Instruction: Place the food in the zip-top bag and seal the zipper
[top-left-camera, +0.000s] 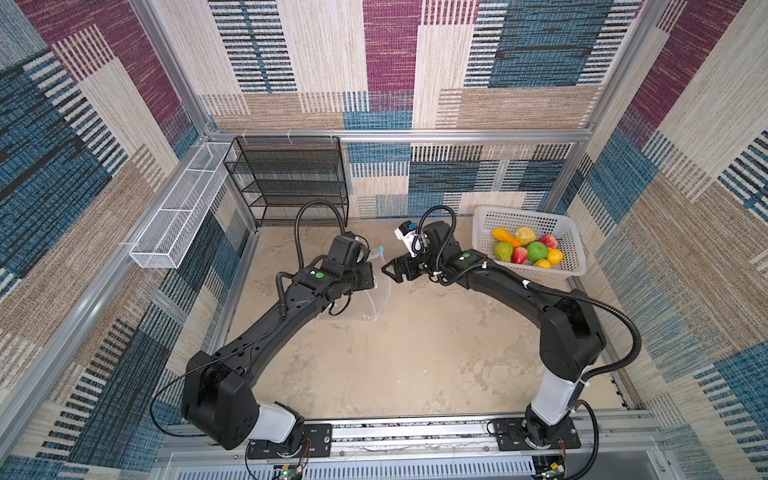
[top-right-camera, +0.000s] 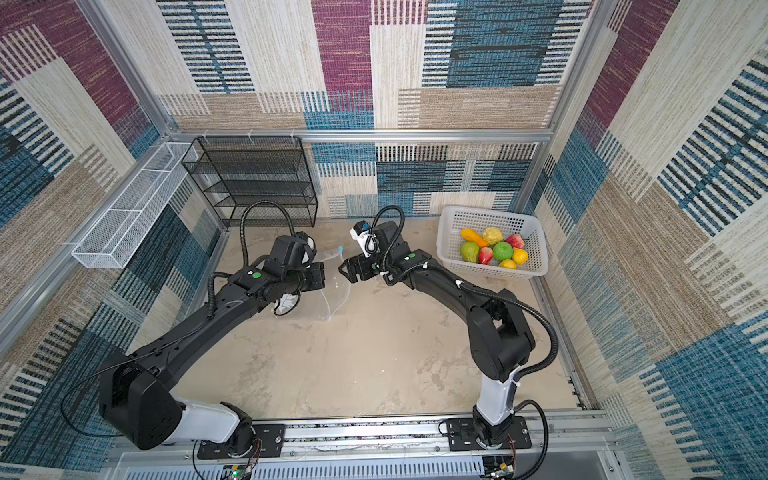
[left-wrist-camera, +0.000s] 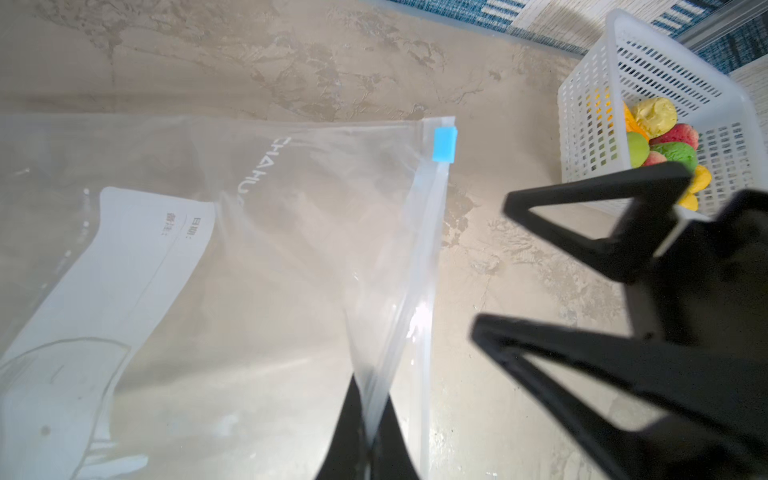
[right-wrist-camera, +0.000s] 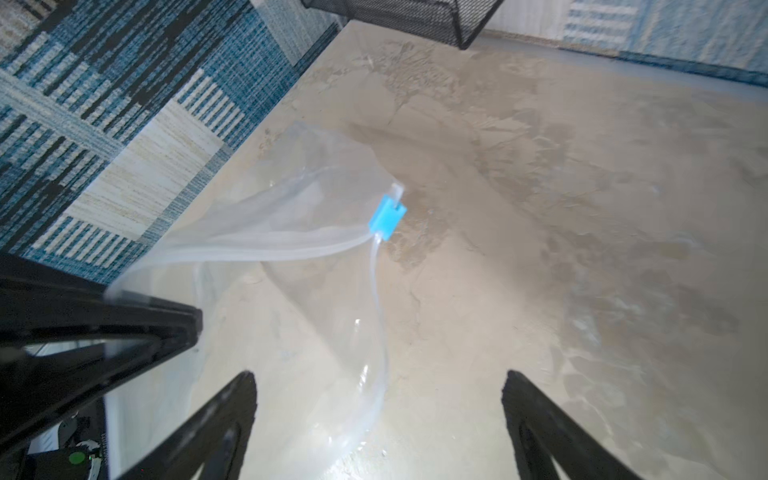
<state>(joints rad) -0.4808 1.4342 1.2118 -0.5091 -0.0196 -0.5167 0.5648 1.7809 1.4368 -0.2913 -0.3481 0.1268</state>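
The zip-top bag (top-left-camera: 376, 299) (left-wrist-camera: 270, 270) is clear with a white label (left-wrist-camera: 124, 270) and hangs above the table at the left-centre. My left gripper (left-wrist-camera: 371, 419) is shut on one lip of its mouth. The zipper (left-wrist-camera: 432, 249) (right-wrist-camera: 291, 249) is parted, and its light-blue slider (left-wrist-camera: 444, 144) (right-wrist-camera: 386, 218) (top-left-camera: 381, 249) sits at the far end. My right gripper (top-left-camera: 388, 270) (top-right-camera: 344, 272) (right-wrist-camera: 378, 376) is open just right of the mouth. In the right wrist view the loose lip curves down between its fingers. The food (top-left-camera: 525, 249) (top-right-camera: 494, 249) (left-wrist-camera: 665, 145), several glossy toy fruits, lies in the basket.
The white perforated basket (top-left-camera: 573, 232) (top-right-camera: 449, 232) stands at the back right corner. A black mesh shelf (top-left-camera: 286, 178) stands against the back wall, and a white wire tray (top-left-camera: 178, 208) hangs on the left wall. Patterned walls enclose three sides.
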